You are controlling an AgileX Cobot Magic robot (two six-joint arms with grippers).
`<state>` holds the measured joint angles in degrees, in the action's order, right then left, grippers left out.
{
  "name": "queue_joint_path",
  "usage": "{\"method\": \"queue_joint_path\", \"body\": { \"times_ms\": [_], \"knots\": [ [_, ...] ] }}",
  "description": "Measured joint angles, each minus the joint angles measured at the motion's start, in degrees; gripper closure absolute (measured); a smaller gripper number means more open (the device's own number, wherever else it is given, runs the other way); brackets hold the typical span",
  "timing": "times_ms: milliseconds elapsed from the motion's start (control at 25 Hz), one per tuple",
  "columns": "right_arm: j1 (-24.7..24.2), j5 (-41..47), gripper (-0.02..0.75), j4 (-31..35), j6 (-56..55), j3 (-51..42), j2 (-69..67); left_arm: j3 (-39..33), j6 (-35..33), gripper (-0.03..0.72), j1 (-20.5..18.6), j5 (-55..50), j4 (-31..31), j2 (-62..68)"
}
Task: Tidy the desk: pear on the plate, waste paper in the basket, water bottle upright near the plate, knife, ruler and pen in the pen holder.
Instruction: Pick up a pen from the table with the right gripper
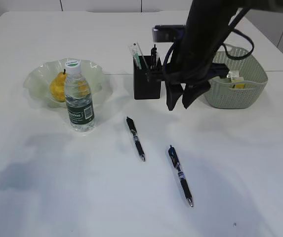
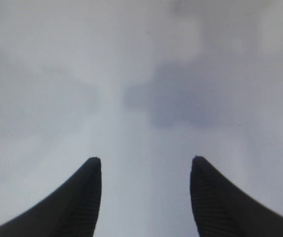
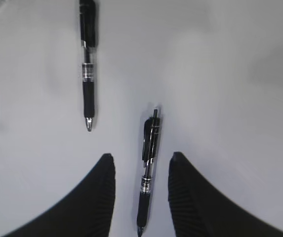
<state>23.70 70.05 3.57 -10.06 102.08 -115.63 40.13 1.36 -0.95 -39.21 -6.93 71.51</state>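
Observation:
Two black pens lie on the white table, one to the left and one to the right. In the right wrist view the left pen lies at the top and the right pen shows between my fingers, on the table below them. My right gripper is open and empty, in the air in front of the black pen holder, which holds a ruler and other items. The pear lies on the plate. The water bottle stands upright by it. My left gripper is open over bare table.
A pale green basket stands at the right behind my right arm, with some paper in it. The table's far edge runs behind the pen holder. The left arm does not show in the exterior view.

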Motion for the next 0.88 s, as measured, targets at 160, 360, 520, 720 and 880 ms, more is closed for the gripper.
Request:
{"method": "queue_joint_path", "body": {
  "times_ms": [160,360,520,720,880],
  "knots": [
    [0.09,0.0,0.466,0.24,-0.63,0.0,-3.58,0.0,0.0,0.286,0.0,0.0,-0.03,0.0],
    [0.26,0.0,0.466,0.44,-2.51,-0.9,-5.1,0.0,0.0,0.286,0.0,0.34,-0.03,0.0],
    [1.05,-0.1,0.466,0.42,-4.71,-4.87,-5.1,0.0,0.0,0.286,0.0,0.98,-0.03,0.0],
    [4.24,-4.65,0.466,0.38,-6.62,-10.03,-5.18,0.0,0.0,0.286,0.0,0.98,-0.03,0.0],
    [4.85,-8.08,0.466,0.16,-8.57,-11.57,-5.18,0.0,0.0,0.286,0.0,0.98,-0.12,0.0]
  ]
}}
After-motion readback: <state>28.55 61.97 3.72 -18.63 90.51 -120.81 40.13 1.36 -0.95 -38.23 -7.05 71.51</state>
